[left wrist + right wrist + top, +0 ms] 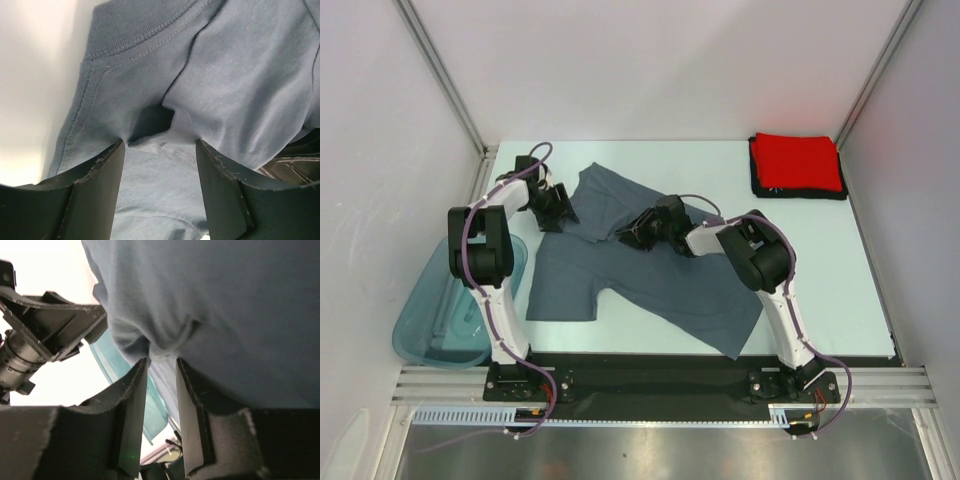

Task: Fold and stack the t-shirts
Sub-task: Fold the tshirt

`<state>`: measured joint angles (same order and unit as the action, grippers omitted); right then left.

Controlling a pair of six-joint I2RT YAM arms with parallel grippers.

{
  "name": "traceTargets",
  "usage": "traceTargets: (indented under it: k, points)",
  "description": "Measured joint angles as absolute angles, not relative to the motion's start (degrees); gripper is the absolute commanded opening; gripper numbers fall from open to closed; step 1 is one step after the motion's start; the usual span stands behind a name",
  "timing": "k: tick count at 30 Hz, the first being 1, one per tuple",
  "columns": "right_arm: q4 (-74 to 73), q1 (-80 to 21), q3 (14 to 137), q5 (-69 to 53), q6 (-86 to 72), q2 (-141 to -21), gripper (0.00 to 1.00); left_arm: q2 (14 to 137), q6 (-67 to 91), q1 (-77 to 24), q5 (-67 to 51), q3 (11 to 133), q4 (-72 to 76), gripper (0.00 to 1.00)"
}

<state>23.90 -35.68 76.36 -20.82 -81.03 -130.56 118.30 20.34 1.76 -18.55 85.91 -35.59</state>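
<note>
While your right gripper (161, 360) closes on a fold of the blue-grey t-shirt (650, 290) on the worktop (820, 270), close the spread left gripper (160, 145) near its collar before lifting both evenly.

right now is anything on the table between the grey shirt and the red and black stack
Nothing visible: bare table lies between the blue-grey shirt and the red shirt stacked on the black shirt. The teal tub sits on the opposite side.
</note>
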Motion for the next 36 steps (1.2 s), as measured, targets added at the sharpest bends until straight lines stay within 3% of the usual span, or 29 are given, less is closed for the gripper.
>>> traceTargets:
  k: [9, 16, 20, 23, 29, 34, 36]
  points:
    - [24.1, -37.8, 79.6, -20.3, -82.9, -132.8, 0.35, 119.3, 19.8, 2.2, -19.3, 87.0, -36.3, 0.66]
    - [24.1, -38.3, 81.3, -19.7, -83.4, -134.2, 0.27, 120.5, 19.3, 2.7, -20.6, 88.6, -37.6, 0.64]
    - [24.3, -38.4, 81.4, -19.5, -83.2, -134.4, 0.11, 121.2, 19.0, 2.9, -21.2, 89.3, -37.9, 0.50]
    - [24.3, -38.4, 81.4, -19.5, -82.8, -134.5, 0.07, 121.7, 18.9, 3.0, -21.2, 89.7, -37.9, 0.41]
    - [24.2, -38.3, 81.4, -19.7, -82.2, -134.5, 0.00, 122.2, 19.0, 3.1, -21.4, 89.7, -37.9, 0.26]
    - [24.1, -38.0, 81.4, -20.3, -81.9, -134.5, 0.00, 122.4, 19.3, 3.1, -21.4, 89.7, -37.9, 0.00]
    - [23.8, -37.9, 81.4, -20.7, -81.3, -134.4, 0.00, 122.4, 19.6, 3.1, -21.3, 89.7, -37.9, 0.00]
